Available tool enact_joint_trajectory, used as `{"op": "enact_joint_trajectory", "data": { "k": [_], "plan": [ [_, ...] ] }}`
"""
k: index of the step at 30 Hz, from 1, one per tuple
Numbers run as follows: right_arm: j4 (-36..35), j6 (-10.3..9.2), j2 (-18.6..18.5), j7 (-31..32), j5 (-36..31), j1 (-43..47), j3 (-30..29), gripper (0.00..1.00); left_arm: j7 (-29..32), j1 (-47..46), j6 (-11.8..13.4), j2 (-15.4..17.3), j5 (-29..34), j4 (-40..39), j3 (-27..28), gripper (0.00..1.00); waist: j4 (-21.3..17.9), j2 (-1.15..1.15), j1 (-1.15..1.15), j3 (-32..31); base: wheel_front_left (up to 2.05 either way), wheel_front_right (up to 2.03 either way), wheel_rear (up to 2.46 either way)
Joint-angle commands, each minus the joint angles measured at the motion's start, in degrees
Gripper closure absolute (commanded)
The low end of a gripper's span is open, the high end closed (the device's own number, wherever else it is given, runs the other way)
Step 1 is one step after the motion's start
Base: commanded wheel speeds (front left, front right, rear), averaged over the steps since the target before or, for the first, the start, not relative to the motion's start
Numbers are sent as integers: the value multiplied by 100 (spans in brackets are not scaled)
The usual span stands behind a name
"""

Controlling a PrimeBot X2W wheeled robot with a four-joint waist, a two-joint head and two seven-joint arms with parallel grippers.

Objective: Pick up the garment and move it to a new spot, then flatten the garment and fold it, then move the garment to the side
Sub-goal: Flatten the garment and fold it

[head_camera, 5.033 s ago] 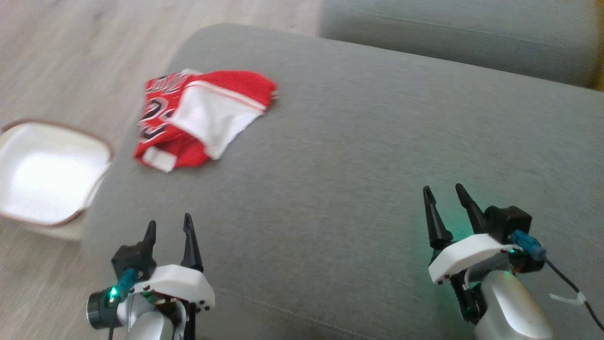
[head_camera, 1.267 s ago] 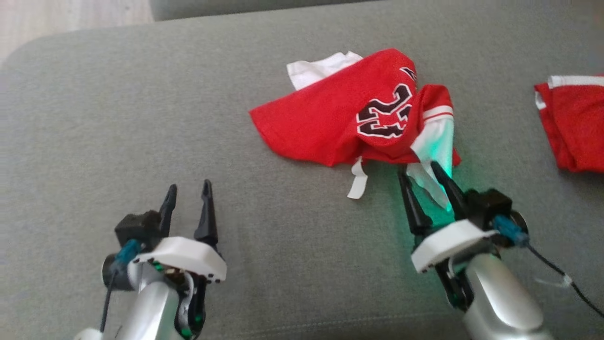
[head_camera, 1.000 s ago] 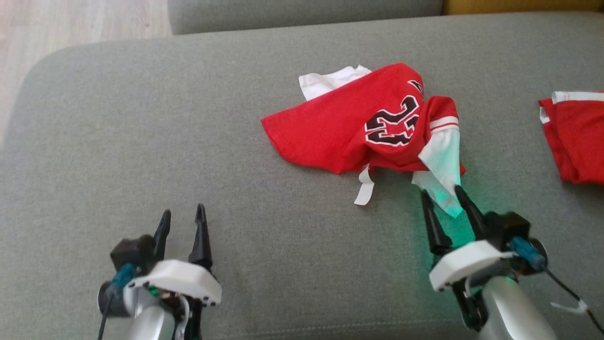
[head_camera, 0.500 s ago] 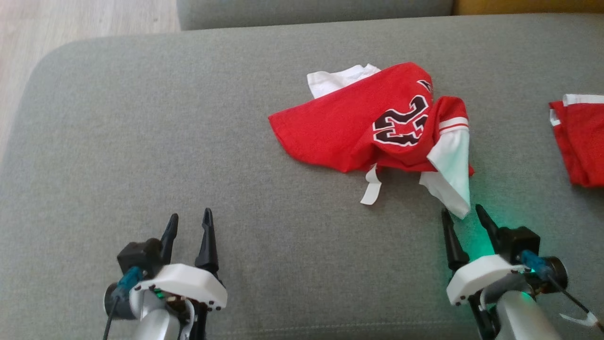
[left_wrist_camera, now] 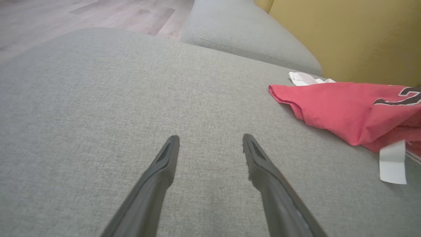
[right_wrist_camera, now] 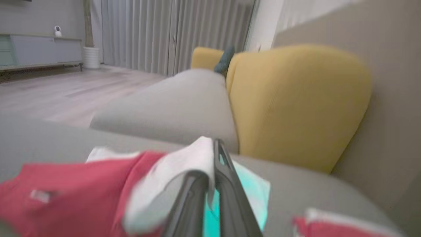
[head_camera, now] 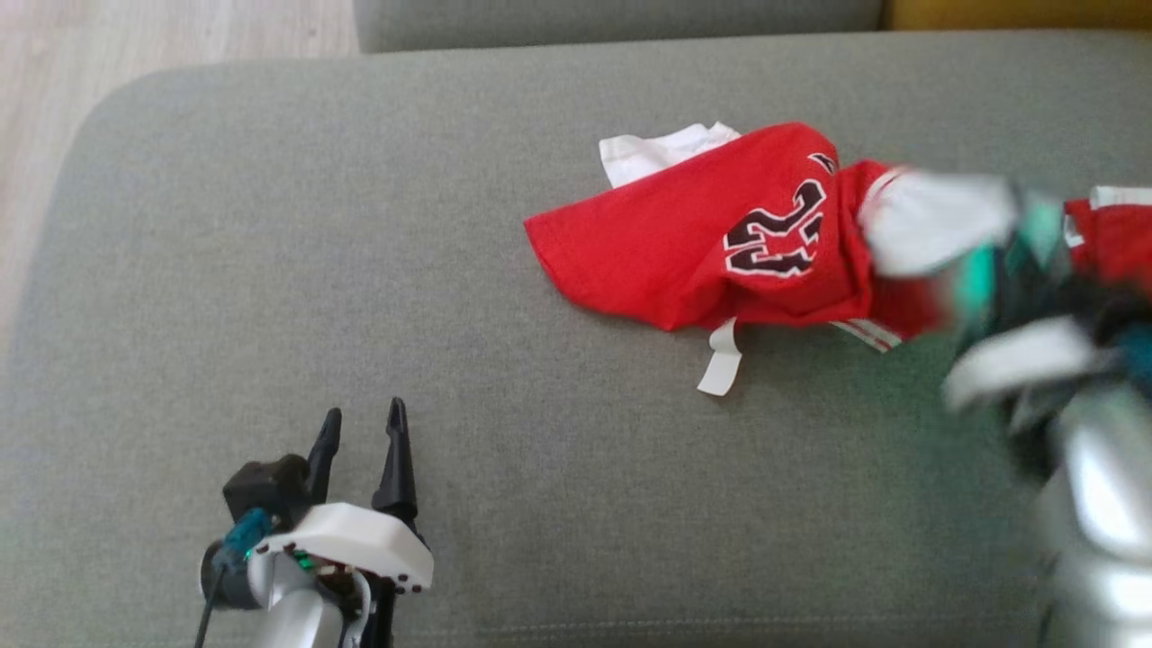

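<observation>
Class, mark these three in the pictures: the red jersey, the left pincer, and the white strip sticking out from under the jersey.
red jersey (head_camera: 666, 243), head view, plain red cloth left of the number.
left pincer (head_camera: 364, 408), head view, gap between its fingertips.
white strip (head_camera: 720, 376), head view, its lower end.

The garment is a red jersey with white trim and a black, white-edged number. It lies crumpled in the upper right of the head view, its white end raised and blurred at the right.
</observation>
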Motion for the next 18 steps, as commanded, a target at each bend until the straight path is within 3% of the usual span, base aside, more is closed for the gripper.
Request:
{"op": "enact_joint_trajectory", "data": {
  "k": [1,5,8,9,13,18],
  "plan": [
    [-482,37,-232,-63,-54,-682,249,100,-35,-100,-16,60,-38,-124,110,0,29,0,0,-109,0,0,0],
    [-838,37,-742,-63,-95,-1829,920,100,-35,-26,-37,60,-156,-56,-86,0,166,0,0,-298,0,0,0],
    [-747,37,-899,44,-81,-2725,1583,100,-35,37,-25,60,-255,-35,-263,0,365,0,0,-380,0,0,0],
    [-747,37,-899,44,-81,-2725,1583,100,-35,37,-25,60,-255,-35,-263,0,365,0,0,-380,0,0,0],
    [-371,37,-865,288,-48,-3836,2605,100,-35,17,5,60,-377,-47,-526,0,739,0,0,-341,0,0,0],
    [620,37,-578,373,-109,-5056,3260,100,-35,-92,-25,60,-461,-10,-966,0,1319,0,0,-238,0,0,0]
  ]
}}
